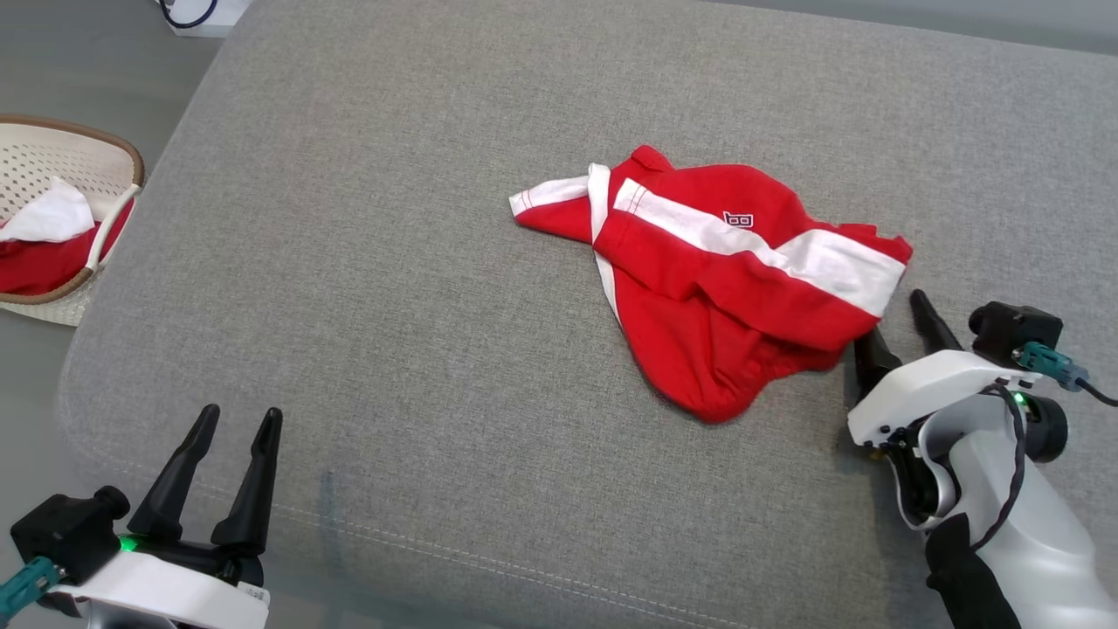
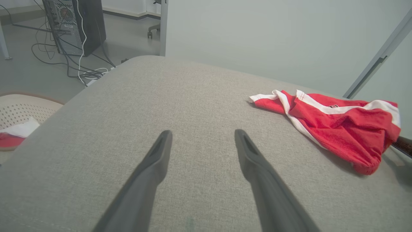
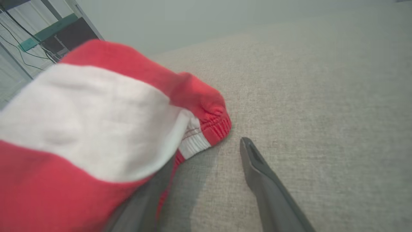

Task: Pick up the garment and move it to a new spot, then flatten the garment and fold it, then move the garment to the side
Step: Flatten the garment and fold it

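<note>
A cream perforated basket (image 1: 52, 153) holding red-and-white cloth (image 1: 44, 236) stands off the left edge of the grey cushion (image 1: 393, 262); the left gripper (image 1: 241, 412) hovers at the near-left corner, jaws spread and empty. The crumpled red-and-white garment (image 1: 725, 288) lies right of centre on the cushion. The right gripper (image 1: 891, 319) meets its near-right edge, jaws spread, one finger beneath it.

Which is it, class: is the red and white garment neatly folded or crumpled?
Crumpled. The garment lies in a bunched, uneven heap on the grey cushion, with overlapping creases.

head: overhead | left wrist: low, far | right wrist: close | shared: garment (image 1: 725, 279)
</note>
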Robot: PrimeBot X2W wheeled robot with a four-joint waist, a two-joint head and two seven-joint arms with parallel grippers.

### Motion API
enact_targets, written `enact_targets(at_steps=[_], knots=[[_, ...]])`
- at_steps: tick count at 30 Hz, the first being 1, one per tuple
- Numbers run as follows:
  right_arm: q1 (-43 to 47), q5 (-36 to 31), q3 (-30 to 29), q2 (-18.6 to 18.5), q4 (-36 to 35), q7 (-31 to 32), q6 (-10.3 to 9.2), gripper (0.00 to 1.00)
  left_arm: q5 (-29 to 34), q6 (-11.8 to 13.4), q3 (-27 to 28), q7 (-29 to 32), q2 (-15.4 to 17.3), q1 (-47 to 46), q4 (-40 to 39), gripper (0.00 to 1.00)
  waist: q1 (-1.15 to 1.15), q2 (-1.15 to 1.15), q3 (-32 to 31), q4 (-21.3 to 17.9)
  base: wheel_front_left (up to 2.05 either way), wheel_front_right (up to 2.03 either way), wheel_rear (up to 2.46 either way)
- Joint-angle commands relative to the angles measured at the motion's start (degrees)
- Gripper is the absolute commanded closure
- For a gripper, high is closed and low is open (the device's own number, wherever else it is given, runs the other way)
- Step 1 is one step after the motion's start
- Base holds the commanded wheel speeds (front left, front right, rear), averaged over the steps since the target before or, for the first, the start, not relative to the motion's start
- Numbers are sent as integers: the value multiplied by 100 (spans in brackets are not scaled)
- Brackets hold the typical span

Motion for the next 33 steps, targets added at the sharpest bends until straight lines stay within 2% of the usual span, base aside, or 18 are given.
enact_targets(at_steps=[1,2,3,4,5,7,8,10,11,18,19,20,21,22,26,28,29,33], knots=[[-23,250,299,93,-173,-67,9,0,-32,-40,189,-59,208,-263,-97,0,0,0,-6,7,0,0,0],[-4,367,416,93,-194,-67,9,0,-34,-40,176,-59,208,-264,-84,0,0,0,-10,10,0,0,0],[13,487,497,93,-204,-67,9,7,-33,-40,162,-59,209,-269,-75,0,0,0,-13,12,0,0,0],[26,620,574,93,-229,-67,9,20,-30,-40,146,-59,209,-275,-73,0,0,0,-17,18,0,0,0],[34,748,675,93,-290,-67,9,43,-31,-40,132,-59,208,-282,-73,0,0,0,-20,21,0,0,0],[52,935,762,93,-351,-67,9,61,-35,-41,129,-59,203,-291,-69,0,0,0,-27,17,0,0,0],[52,935,762,93,-351,-67,9,61,-35,-41,129,-59,203,-291,-69,0,0,0,-27,17,0,0,0],[42,1019,805,93,-407,-67,9,90,-38,-41,139,-59,193,-297,-64,0,0,0,-33,9,0,0,0],[33,1040,795,93,-451,-67,9,100,-35,-41,143,-59,189,-297,-64,0,0,0,-38,2,0,0,0],[195,992,662,93,-997,-67,9,100,10,-41,122,-59,131,-204,-66,0,0,0,-119,-107,0,0,0],[241,1022,665,93,-1051,-67,9,98,13,-41,127,-59,123,-188,-59,0,0,0,-130,-131,0,0,0],[282,1034,677,93,-1096,-67,9,87,15,-41,130,-59,113,-173,-49,0,0,0,-144,-153,0,0,0],[312,1044,698,93,-1172,-67,9,90,15,-41,127,-59,106,-164,-39,0,0,0,-150,-170,0,0,0],[342,1064,717,93,-1249,-67,9,100,18,-41,119,-59,105,-159,-31,0,0,0,-153,-186,0,0,0],[463,1113,766,93,-1298,-67,9,100,27,-41,99,-59,108,-160,-8,0,0,0,-175,-234,0,0,0],[493,1160,789,93,-1203,-67,9,36,32,-41,78,-59,103,-166,5,0,0,0,-190,-237,0,0,0],[489,1170,787,93,-1182,-67,9,0,36,-41,69,-59,101,-166,9,0,0,0,-196,-236,0,0,0],[446,1135,877,93,-1180,-67,9,0,48,-41,34,-59,102,-143,28,0,0,0,-201,-218,0,0,0]])
